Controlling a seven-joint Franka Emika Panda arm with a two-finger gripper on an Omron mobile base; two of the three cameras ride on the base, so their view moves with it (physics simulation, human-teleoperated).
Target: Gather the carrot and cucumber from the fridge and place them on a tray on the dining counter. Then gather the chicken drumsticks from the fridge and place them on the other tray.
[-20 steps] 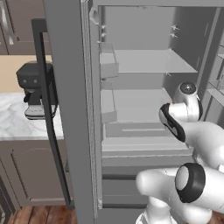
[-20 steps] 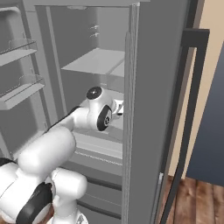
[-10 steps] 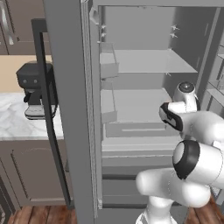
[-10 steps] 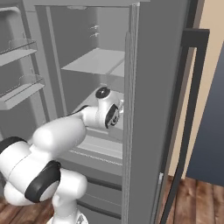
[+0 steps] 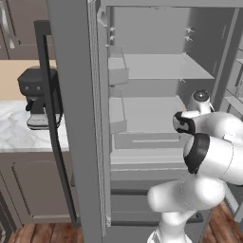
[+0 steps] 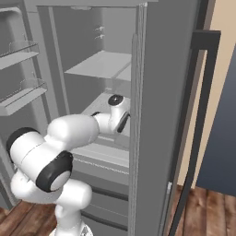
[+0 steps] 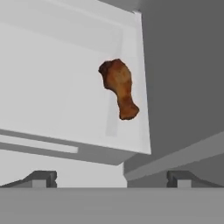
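Gripper (image 7: pixel 109 177) was released, empty. Drumstick (image 7: pixel 119 89) lay ahead, apart, on fridge shelf (image 7: pixel 52 78) near its right edge, long axis roughly along the approach line, thick end far.

A chicken drumstick (image 7: pixel 119 88) lies on a fridge shelf (image 7: pixel 52 83) ahead of the gripper (image 7: pixel 111 178), up and slightly right of midway between its wide-apart fingertips, well apart from them. It sits near the shelf's right edge, just beside the fridge wall (image 7: pixel 183 74) rising to the gripper's right.
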